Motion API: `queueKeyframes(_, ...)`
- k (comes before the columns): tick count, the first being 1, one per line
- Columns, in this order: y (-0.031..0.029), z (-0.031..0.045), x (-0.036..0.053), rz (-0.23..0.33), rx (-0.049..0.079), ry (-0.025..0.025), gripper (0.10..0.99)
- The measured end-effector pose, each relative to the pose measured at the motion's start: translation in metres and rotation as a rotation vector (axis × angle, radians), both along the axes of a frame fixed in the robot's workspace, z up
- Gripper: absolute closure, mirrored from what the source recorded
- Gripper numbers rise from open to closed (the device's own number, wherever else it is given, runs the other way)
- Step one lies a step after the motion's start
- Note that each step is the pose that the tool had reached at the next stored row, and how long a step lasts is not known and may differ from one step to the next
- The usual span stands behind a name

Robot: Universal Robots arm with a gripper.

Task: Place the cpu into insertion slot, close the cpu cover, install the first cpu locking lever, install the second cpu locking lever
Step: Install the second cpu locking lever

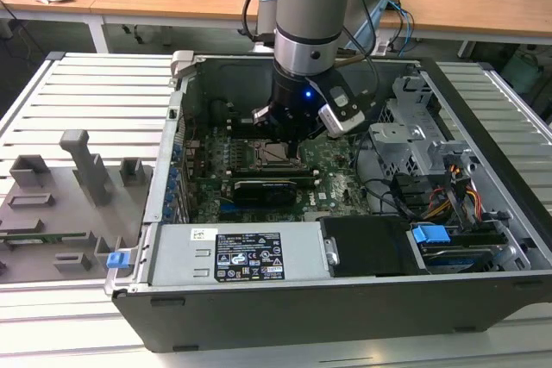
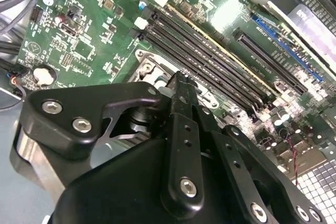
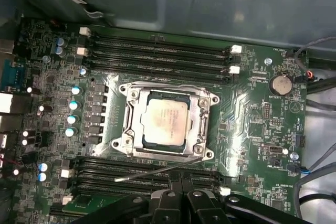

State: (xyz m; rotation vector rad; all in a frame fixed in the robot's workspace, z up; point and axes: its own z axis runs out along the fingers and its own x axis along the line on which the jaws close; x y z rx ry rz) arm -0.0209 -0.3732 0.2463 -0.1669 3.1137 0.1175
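Silver-grey and square, the cpu (image 3: 166,121) sits seated in the insertion slot (image 3: 129,129) near the middle of the green motherboard (image 3: 247,124), as the first wrist view shows. The cpu cover (image 3: 198,113), a silvery frame, appears to lie closed flat around the chip, though its seating is hard to judge. A thin wire locking lever (image 3: 157,170) stands loose along one edge of the socket, angled over the black memory slots (image 3: 157,52) on that side.

In the exterior view the robot arm (image 1: 312,15) reaches straight down into the open computer case (image 1: 155,204), its gripper (image 1: 283,137) poised just above the socket (image 1: 274,152). The second wrist view shows the black fingers (image 2: 181,129) drawn together with nothing between them, their tips just over the socket's metal rim (image 2: 148,65). A grey fixture tray (image 1: 60,204) rests on the slatted table at the exterior view's left.
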Motion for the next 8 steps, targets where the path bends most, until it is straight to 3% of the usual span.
queueKeyframes(2,0.0000,-0.0002,-0.0029,0.000,0.003,0.0000,0.976)
queueKeyframes(4,-0.0001,-0.0002,-0.0076,0.000,0.016,0.0000,0.976)
queueKeyframes(8,-0.0003,-0.0022,-0.0164,0.000,0.020,0.0000,0.976)
